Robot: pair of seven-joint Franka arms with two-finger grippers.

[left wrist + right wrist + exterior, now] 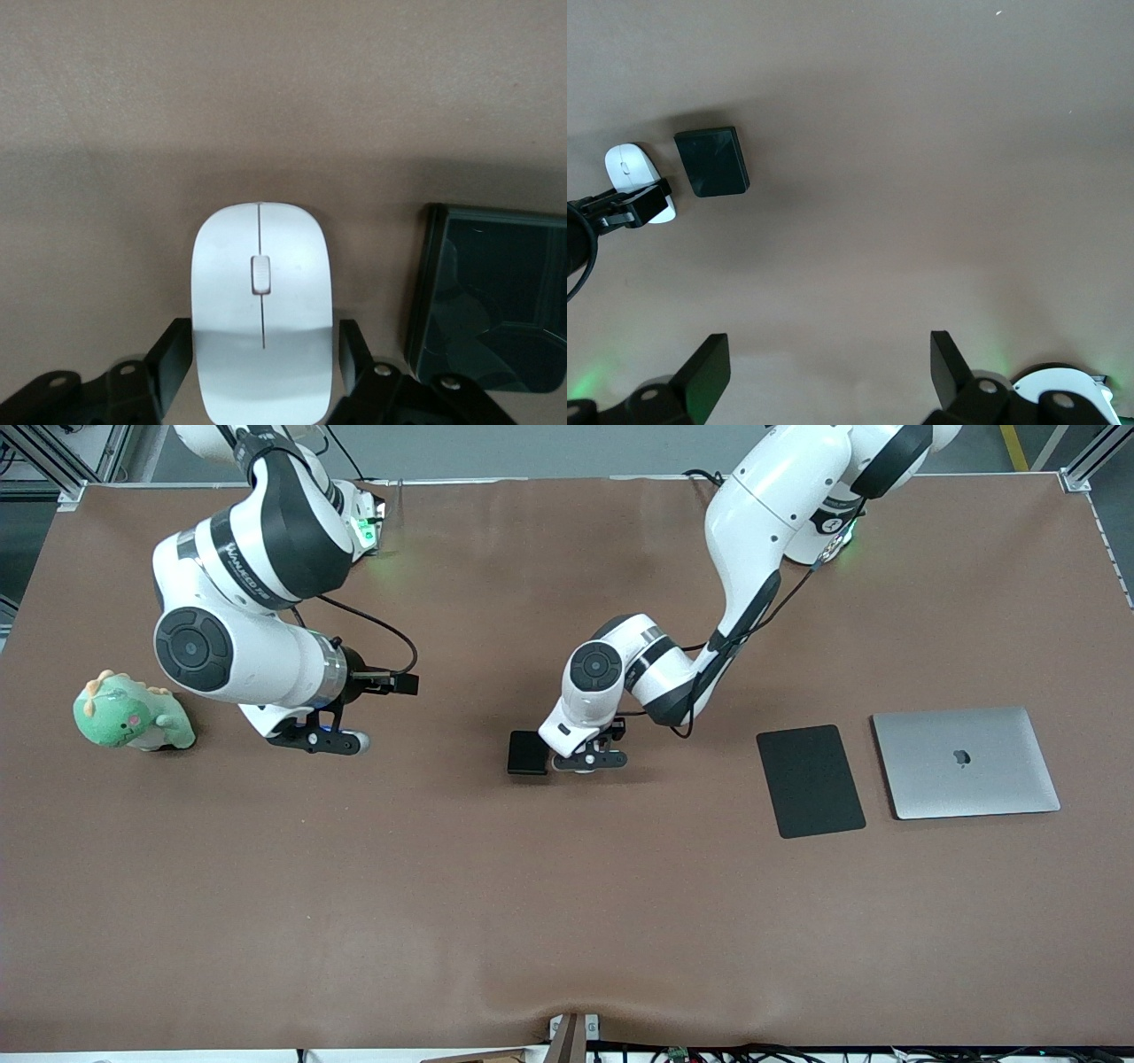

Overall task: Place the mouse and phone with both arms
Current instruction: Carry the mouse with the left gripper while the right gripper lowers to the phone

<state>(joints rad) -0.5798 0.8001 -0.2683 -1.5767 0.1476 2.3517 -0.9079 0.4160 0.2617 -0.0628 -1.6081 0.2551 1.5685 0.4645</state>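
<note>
A: Quick one. Left gripper (pixel 264 372) is down at the table (pixel 567 921) mid-span, fingers (pixel 170 354) either side of the mouse (pixel 262 305), flanking its rear half.

B: Gripping it?

A: Can't say for sure. The pads look right up against its sides, but I can't tell if they have pinched it. The mouse sits flat on the table.

B: Phone?

A: Phone (pixel 527 752) lies flat just beside the mouse, toward the right arm's end, apart from it. Nobody touches it.

B: Right gripper (pixel 830 372)?

A: Spread wide, empty, hovering over bare table near the green plush toy (pixel 131 715), well apart from the phone. That arm waits.

B: Why the split?

A: My guess: left arm takes the mouse since it's on its side, right arm takes the phone. Mouse pad (pixel 810 779) and laptop (pixel 966 762) sit side by side toward the left arm's end, likely targets.

B: Risk?

A: Glossy curved shell, narrow pads: it could squirt out if squeezed off-centre.
</note>
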